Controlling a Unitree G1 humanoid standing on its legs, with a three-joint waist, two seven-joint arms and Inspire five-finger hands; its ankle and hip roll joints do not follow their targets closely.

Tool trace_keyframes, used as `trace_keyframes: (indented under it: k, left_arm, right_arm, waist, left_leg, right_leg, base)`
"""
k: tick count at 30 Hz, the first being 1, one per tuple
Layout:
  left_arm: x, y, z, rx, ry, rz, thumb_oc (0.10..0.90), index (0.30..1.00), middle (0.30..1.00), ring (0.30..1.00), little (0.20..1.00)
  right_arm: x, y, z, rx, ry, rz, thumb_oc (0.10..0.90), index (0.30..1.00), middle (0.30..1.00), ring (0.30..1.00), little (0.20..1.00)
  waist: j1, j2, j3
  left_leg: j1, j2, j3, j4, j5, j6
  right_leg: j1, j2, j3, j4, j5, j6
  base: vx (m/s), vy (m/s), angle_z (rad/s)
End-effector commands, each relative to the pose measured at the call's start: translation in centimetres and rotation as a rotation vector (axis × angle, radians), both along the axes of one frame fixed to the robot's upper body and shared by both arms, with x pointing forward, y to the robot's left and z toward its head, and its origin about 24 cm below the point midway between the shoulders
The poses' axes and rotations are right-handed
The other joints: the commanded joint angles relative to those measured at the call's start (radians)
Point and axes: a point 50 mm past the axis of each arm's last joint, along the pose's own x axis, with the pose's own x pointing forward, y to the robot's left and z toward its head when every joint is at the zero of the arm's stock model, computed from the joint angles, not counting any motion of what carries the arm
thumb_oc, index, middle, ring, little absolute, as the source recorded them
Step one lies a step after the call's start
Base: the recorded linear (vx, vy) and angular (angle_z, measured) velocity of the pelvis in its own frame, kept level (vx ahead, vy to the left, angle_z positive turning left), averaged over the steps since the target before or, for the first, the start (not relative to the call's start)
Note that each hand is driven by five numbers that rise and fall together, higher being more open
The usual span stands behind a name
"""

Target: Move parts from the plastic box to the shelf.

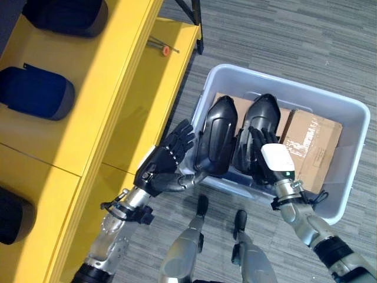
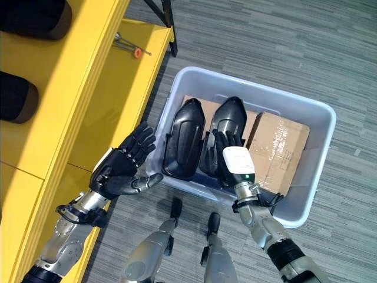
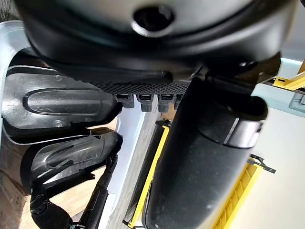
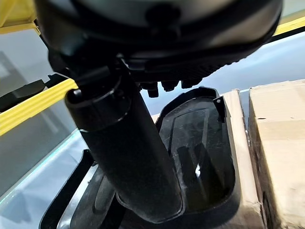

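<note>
A pale plastic box [image 1: 355, 113] stands on the floor at the right. Two black shell-shaped parts lean side by side in it: the left part [image 1: 217, 135] and the right part [image 1: 263, 113]. My right hand [image 1: 255, 154], its back under a white cover, reaches into the box and lies with straight fingers on the right part [image 4: 200, 143]. Outside the box's left wall my left hand [image 1: 160, 169] hovers open, palm turned toward the left part [image 3: 62, 102], not touching it. The yellow shelf [image 1: 112, 76] runs along the left.
Cardboard boxes [image 1: 312, 144] fill the box's right side behind the parts. The shelf carries a dark blue part [image 1: 36, 92], black parts [image 1: 65, 15] and a small tool with an orange tip [image 1: 162, 47]. Grey carpet surrounds the box.
</note>
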Motion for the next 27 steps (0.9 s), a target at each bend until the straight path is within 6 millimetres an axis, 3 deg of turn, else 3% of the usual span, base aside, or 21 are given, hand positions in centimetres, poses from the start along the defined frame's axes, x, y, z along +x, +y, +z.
trace_keyframes:
  k: [1,17,27]
  left_arm:
    - [-0.9,-0.3,3.5,-0.060,-0.193,-0.056,0.900,1.000,1.000,1.000,1.000]
    - [-0.9,-0.2,3.4,-0.017,-0.183,-0.092,0.900,1.000,1.000,1.000,1.000]
    - [-0.4,-1.1,3.3,-0.027,-0.189,-0.117,0.900,1.000,1.000,1.000,1.000]
  right_arm:
    - [0.4,1.9,2.9,-0.038,-0.141,0.123,0.900,1.000,1.000,1.000,1.000]
    - [0.8,1.4,1.6,-0.182,0.059,0.139,0.900,1.000,1.000,1.000,1.000]
    - [2.3,2.0,0.9,-0.253,0.071,0.103,0.900,1.000,1.000,1.000,1.000]
  waist:
    - [-0.006,-0.021,-0.051]
    - [-0.005,-0.032,-0.034]
    - [0.009,-0.013,-0.008]
  left_leg:
    - [-0.058,0.006,0.044,0.057,-0.045,0.010]
    - [-0.053,0.014,0.047,0.064,-0.051,0.011]
    - [-0.081,0.006,0.042,0.073,-0.045,0.011]
  right_leg:
    - [-0.067,-0.032,0.041,0.190,-0.075,-0.001]
    - [-0.084,-0.028,0.037,0.213,-0.073,0.005]
    - [-0.113,-0.028,0.032,0.236,-0.081,-0.002]
  base:
    - [0.00,-0.033,0.00]
    - [0.00,-0.006,0.00]
    - [0.00,0.000,0.00]
